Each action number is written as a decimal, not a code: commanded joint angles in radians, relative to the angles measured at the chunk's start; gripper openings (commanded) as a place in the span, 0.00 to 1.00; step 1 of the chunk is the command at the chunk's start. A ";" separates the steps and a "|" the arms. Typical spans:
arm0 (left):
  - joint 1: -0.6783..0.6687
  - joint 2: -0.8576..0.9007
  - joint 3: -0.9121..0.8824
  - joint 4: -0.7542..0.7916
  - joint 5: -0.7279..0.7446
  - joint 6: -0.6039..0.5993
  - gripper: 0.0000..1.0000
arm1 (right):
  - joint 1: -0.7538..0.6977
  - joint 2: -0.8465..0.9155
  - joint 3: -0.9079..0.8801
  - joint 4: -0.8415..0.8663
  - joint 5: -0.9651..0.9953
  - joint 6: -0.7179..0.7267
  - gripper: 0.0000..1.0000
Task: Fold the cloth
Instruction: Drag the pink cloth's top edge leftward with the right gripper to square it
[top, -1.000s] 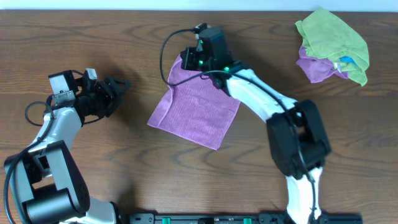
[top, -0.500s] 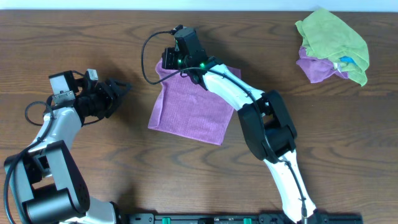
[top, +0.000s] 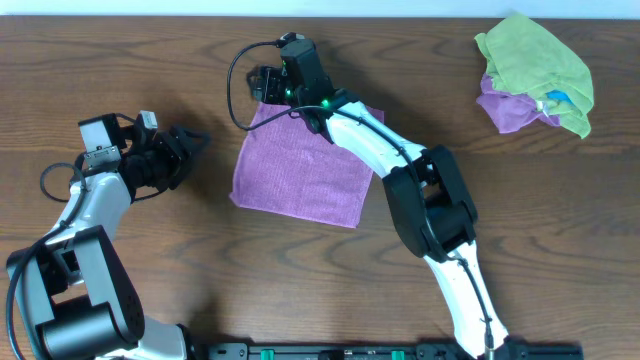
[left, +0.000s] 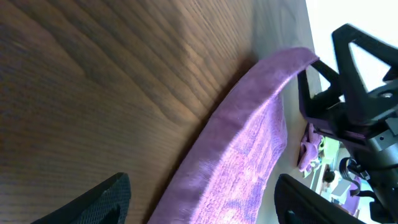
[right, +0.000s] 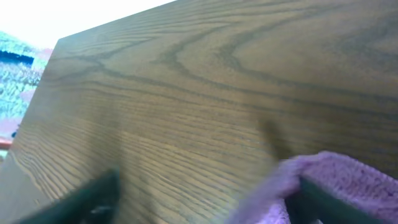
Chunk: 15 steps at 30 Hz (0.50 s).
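Fingers (right: 93, 194) of right gripper (top: 260, 86) stood wide apart, having clamped cloth (right: 354, 171) a second earlier; edge lay slack beside one finger. Gripper hung over cloth's far-left corner. Cloth lay flat but for that raised corner, squarer: corner released, fold probably laid. Left gripper (top: 192, 143) sat left of cloth, fingers apart, empty.

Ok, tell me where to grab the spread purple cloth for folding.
Take the purple cloth by its near-left corner, coming in low from the left with the left gripper. It lies mostly flat, so probably only edges and corners can be pinched. That corner is free and nearest, while the right gripper sits open over the far-left one.
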 joint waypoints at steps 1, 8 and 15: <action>0.005 -0.014 0.018 -0.013 0.007 0.022 0.75 | 0.005 0.004 0.029 -0.001 -0.039 -0.009 0.99; 0.005 -0.014 0.018 -0.020 0.007 0.026 0.75 | -0.017 -0.055 0.041 -0.155 -0.059 -0.076 0.99; 0.005 -0.014 0.018 -0.039 0.008 0.025 0.75 | -0.039 -0.185 0.041 -0.404 -0.058 -0.134 0.99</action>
